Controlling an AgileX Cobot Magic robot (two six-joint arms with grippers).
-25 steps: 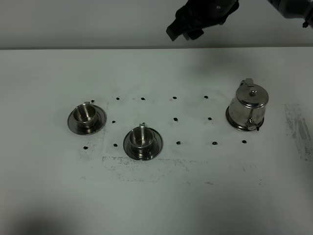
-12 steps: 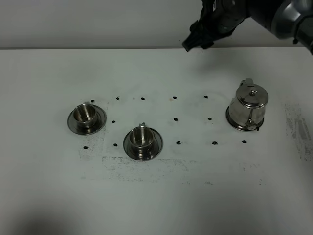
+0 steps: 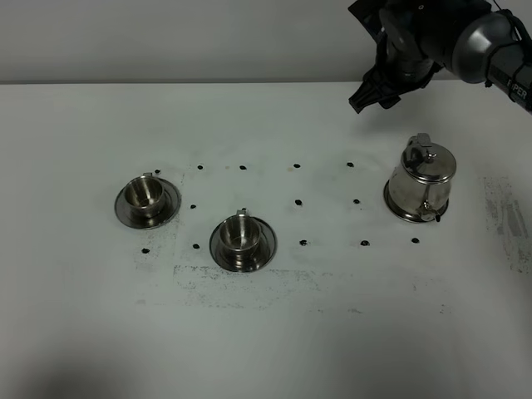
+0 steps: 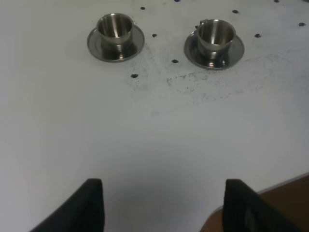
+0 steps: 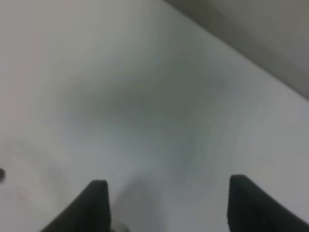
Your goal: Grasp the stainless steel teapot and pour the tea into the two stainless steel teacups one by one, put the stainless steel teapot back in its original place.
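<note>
Hovering near teapot [image 3: 422, 179]: R hand [image 3: 372, 101], jaws wide, empty.

The right arm [image 3: 416, 33] is black, with a silver-grey cylindrical link [image 3: 482, 41] and black right tool [image 3: 371, 100].

1. White table [image 3: 266, 349], filling most of the high view
2. Small black dots [image 3: 298, 202] in rows around its centre
3. Grey scuffs [image 3: 249, 287] toward 6 o'clock, a rubbed patch [image 3: 505, 218] at 3 o'clock
4. Grey wall [image 3: 166, 37] along 12 o'clock

The right claw [image 3: 371, 98] has swung rightward and lower, nearer the teapot [image 3: 422, 184].
</note>
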